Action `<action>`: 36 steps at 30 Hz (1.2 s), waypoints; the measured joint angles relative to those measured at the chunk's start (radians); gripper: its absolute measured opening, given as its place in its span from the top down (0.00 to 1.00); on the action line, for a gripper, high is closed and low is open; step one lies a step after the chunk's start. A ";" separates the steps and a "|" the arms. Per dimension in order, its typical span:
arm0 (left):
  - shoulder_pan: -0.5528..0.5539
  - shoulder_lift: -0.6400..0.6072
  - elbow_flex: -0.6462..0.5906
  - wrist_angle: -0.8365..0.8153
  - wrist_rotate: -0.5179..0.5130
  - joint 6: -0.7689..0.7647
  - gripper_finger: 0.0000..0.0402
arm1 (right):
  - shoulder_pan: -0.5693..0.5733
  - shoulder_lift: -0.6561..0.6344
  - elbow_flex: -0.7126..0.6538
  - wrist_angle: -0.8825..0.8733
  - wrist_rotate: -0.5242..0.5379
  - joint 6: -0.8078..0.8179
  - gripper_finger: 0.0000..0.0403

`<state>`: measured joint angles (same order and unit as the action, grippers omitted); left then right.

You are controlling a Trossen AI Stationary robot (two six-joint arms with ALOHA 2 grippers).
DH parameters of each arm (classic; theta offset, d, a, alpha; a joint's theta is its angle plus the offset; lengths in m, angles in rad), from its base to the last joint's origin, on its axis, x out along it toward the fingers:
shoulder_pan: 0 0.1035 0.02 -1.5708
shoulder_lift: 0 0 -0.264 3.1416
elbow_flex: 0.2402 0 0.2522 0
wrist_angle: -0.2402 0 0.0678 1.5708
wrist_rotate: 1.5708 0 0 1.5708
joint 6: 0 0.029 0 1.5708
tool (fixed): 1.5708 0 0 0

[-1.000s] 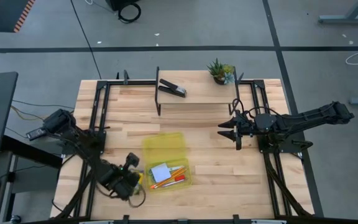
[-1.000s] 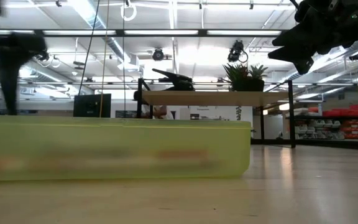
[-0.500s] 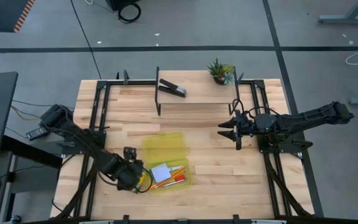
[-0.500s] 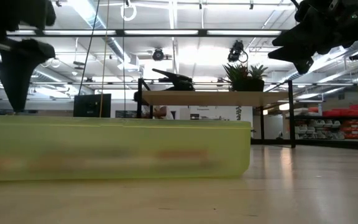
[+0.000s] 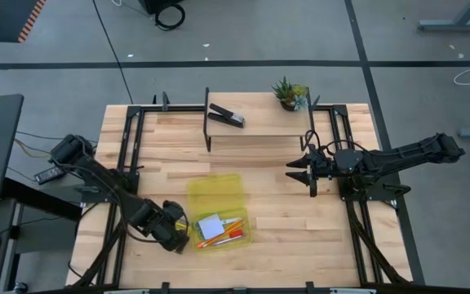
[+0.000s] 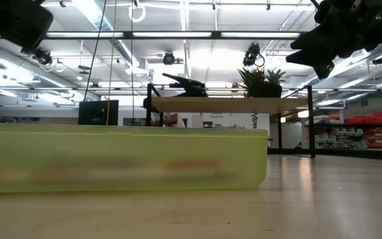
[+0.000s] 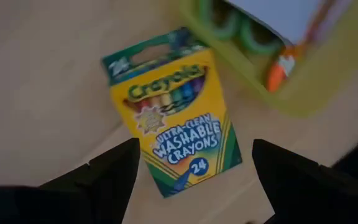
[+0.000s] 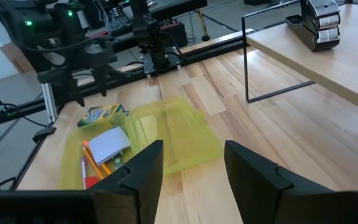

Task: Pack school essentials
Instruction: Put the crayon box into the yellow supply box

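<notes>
The green-yellow crayon box (image 7: pixel 173 118) lies flat on the wood, just off the left side of the open yellow case (image 5: pixel 216 196). In the case's near half lie a pale-blue note pad (image 5: pixel 210 226), orange pencils (image 5: pixel 228 232) and the green-handled scissors (image 7: pixel 229 25). My left gripper (image 7: pixel 196 146) hangs open above the crayon box and points steeply down. One finger stands over each long side of the box without touching it. From above, that gripper (image 5: pixel 172 231) hides most of the box. My right gripper (image 5: pixel 296 171) waits open and level at mid-table right, with nothing between its fingers.
A raised wooden shelf at the far side carries a black stapler (image 5: pixel 227 115) and a small potted plant (image 5: pixel 290 93). Black frame rails (image 5: pixel 129 139) run along the table's left and right sides. Bare wood lies between the case and the right arm.
My left gripper has risen above the crayon box and rolled about a quarter turn around its pointing line. It has also drifted slightly toward the near table edge. The crayon box stays flat on the table.
</notes>
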<state>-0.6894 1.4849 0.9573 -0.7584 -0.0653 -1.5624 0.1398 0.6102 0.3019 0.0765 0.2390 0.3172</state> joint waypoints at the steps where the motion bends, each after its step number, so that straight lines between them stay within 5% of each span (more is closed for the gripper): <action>1: -0.003 0.000 0.000 -0.006 0.000 -0.067 0.20 | 0.000 0.000 0.000 0.000 0.000 -0.003 0.56; 7: -0.006 0.034 0.000 0.005 0.015 -0.255 0.18 | 0.000 0.000 0.000 0.000 0.000 -0.015 0.56; 36: -0.001 0.148 0.058 -0.011 0.063 -0.201 0.18 | 0.000 0.000 0.000 -0.003 0.000 -0.007 0.56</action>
<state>-0.6903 1.6333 1.0153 -0.7693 -0.0020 -1.7632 0.1399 0.6102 0.3019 0.0735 0.2390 0.3097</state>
